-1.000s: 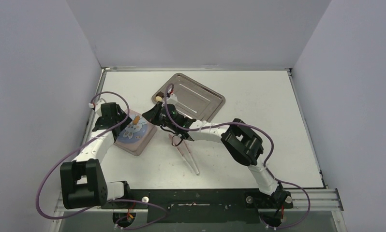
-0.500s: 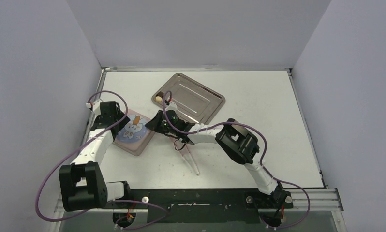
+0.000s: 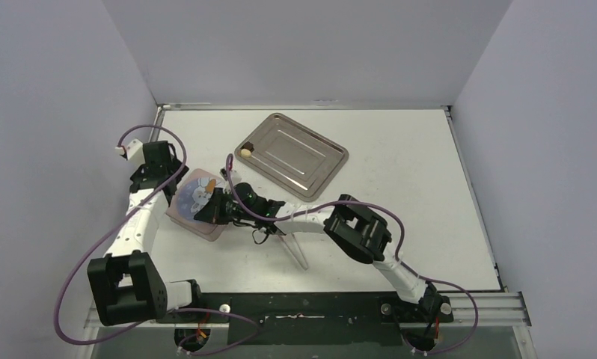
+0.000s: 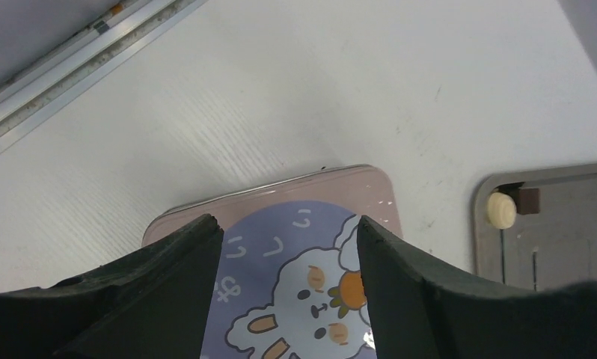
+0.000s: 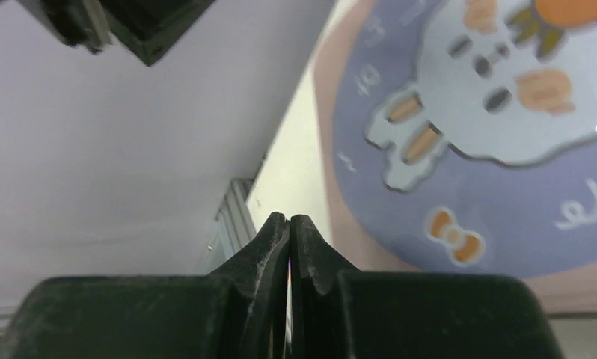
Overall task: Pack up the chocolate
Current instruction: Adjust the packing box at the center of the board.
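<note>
Showing the chocolate as two small pieces, a cream piece (image 4: pixel 501 210) and a brown piece (image 4: pixel 530 199), which sit just beside each other in the corner of the metal tray (image 3: pixel 299 153) nearest the pink tin (image 3: pixel 193 196). No other pieces are in view, and the tin's rabbit-printed lid (image 4: pixel 303 250) lies on top, hiding the inside. The left gripper (image 4: pixel 286 224) hovers over the tin's far-left end with its jaws parted about halfway and nothing between them. The right gripper (image 5: pixel 289 218) lies low over the lid's near side, jaws pressed fully together, holding nothing. The tongs (image 3: pixel 295 250) lie on the table (image 3: pixel 415 217) under the right arm, well apart from the tray corner. By their look, the pieces are light, rigid and liable to chip, with smooth faces that may skid on bare metal. Each is far smaller than a gripper, so a careless pinch could flick one away. The likelier hold is across the flanks of one piece at a time, low and square, lightly closed, and approached from the open tray side because the raised rim crowds the corner. The tin looks stiff and slick, with the lid's edge the only evident purchase.
</note>
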`<state>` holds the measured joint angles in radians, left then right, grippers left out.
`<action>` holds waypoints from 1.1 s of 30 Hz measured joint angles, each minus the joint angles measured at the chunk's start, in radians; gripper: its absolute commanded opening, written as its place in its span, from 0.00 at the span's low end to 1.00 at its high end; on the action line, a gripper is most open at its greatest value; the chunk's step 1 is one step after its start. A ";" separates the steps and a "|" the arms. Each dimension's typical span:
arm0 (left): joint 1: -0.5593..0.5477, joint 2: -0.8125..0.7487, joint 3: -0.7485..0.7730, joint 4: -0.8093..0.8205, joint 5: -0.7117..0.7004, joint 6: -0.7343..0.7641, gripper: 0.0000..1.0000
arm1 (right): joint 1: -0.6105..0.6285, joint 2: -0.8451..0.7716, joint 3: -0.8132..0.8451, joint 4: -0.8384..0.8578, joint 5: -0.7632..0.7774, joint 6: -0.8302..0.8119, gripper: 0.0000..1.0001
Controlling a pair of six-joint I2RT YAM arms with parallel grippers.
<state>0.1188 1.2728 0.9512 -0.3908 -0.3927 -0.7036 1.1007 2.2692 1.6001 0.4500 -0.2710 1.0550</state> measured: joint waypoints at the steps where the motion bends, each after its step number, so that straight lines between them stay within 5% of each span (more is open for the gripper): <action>1: 0.000 0.005 -0.018 0.003 0.000 -0.002 0.64 | 0.003 0.014 -0.005 0.000 -0.007 0.004 0.00; 8: 0.006 0.087 -0.130 0.004 0.030 -0.024 0.64 | -0.016 0.043 -0.066 0.005 -0.012 0.024 0.00; 21: 0.008 0.013 -0.108 0.012 0.035 0.016 0.63 | -0.042 -0.041 -0.144 -0.039 0.004 -0.035 0.00; 27: 0.008 -0.044 -0.126 0.217 0.155 0.064 0.57 | -0.090 -0.126 -0.187 -0.084 0.031 -0.097 0.00; 33: 0.008 0.127 -0.124 0.393 0.282 0.065 0.58 | -0.172 -0.122 -0.158 -0.089 0.031 -0.106 0.00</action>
<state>0.1265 1.3998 0.8276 0.0017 -0.1112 -0.6388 0.9291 2.1475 1.4425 0.3607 -0.2401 0.9493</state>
